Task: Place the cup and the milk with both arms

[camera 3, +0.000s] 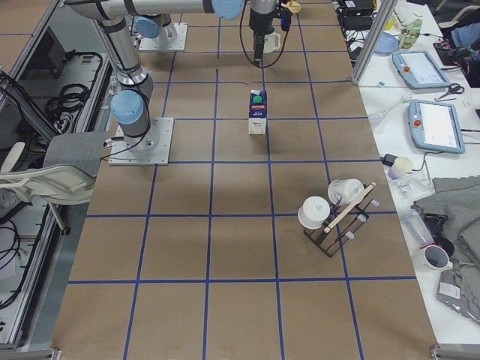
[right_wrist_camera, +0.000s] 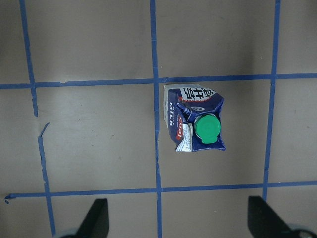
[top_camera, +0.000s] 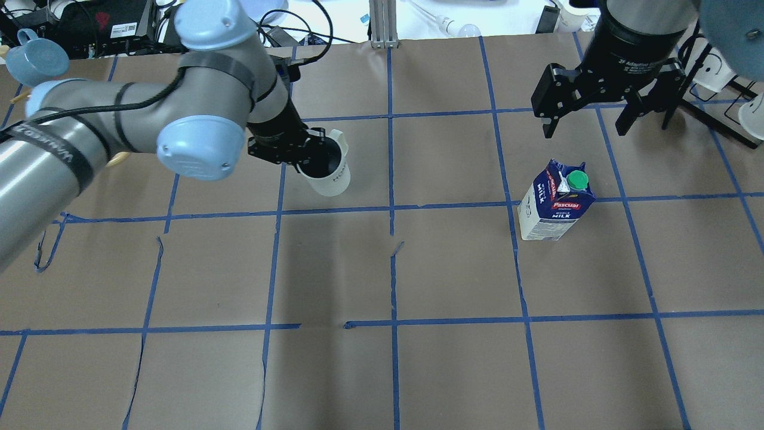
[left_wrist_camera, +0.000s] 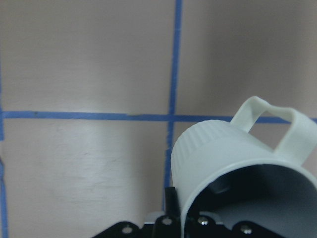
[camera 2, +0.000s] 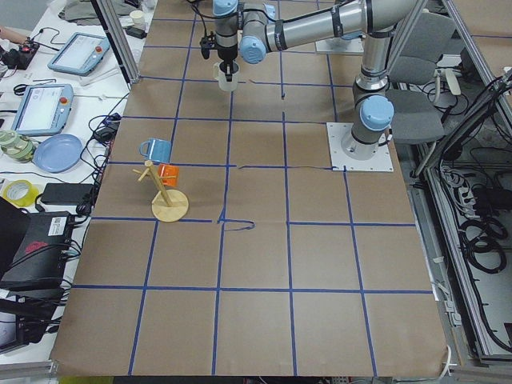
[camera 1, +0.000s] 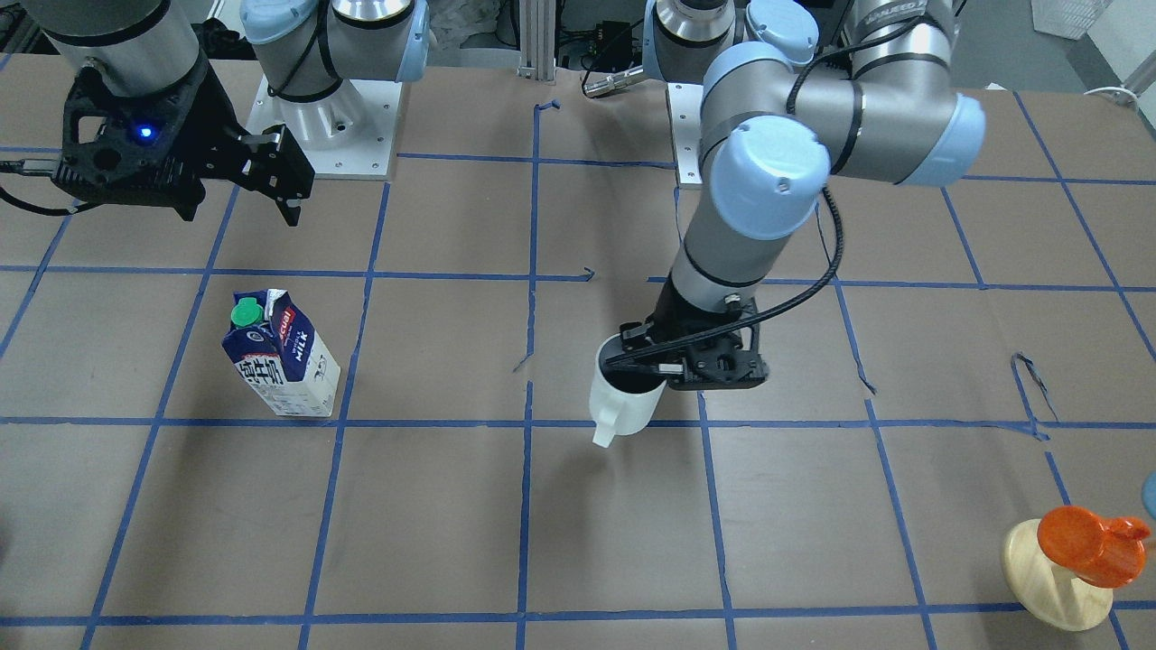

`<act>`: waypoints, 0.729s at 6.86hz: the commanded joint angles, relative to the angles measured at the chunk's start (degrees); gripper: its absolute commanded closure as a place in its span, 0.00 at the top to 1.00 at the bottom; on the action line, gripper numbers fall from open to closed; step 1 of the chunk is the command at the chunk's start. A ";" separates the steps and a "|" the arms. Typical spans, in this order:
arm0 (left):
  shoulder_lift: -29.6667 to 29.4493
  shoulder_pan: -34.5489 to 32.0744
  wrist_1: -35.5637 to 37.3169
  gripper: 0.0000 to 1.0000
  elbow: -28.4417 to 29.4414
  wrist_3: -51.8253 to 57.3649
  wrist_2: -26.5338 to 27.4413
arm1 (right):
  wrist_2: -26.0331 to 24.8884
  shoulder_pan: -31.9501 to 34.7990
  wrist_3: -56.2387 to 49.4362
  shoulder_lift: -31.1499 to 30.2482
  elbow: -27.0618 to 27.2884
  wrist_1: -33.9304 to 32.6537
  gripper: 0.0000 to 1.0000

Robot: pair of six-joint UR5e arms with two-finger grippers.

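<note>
Blue-and-white cardboard milk carton stands upright just below the wide-open, empty right jaws; left jaws, farther off, pinch the white ceramic mug by its rim.

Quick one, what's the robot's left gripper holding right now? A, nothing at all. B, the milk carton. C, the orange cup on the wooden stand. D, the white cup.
D: the left gripper is shut on the rim of the cup, while the milk stands free, apart from the open right gripper.
</note>
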 commanded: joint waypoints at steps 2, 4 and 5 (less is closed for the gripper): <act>-4.73 -8.59 1.68 0.10 -0.22 -8.82 0.55 | -0.42 -0.38 -2.95 4.15 0.59 -4.26 1.00; -5.60 -8.60 4.04 0.10 -1.92 -8.39 0.63 | 0.01 -1.25 -3.32 7.67 0.76 -6.39 1.00; -6.83 -8.60 5.36 0.10 -2.00 -8.65 0.72 | 0.10 -3.52 -3.76 9.43 1.81 -8.40 1.00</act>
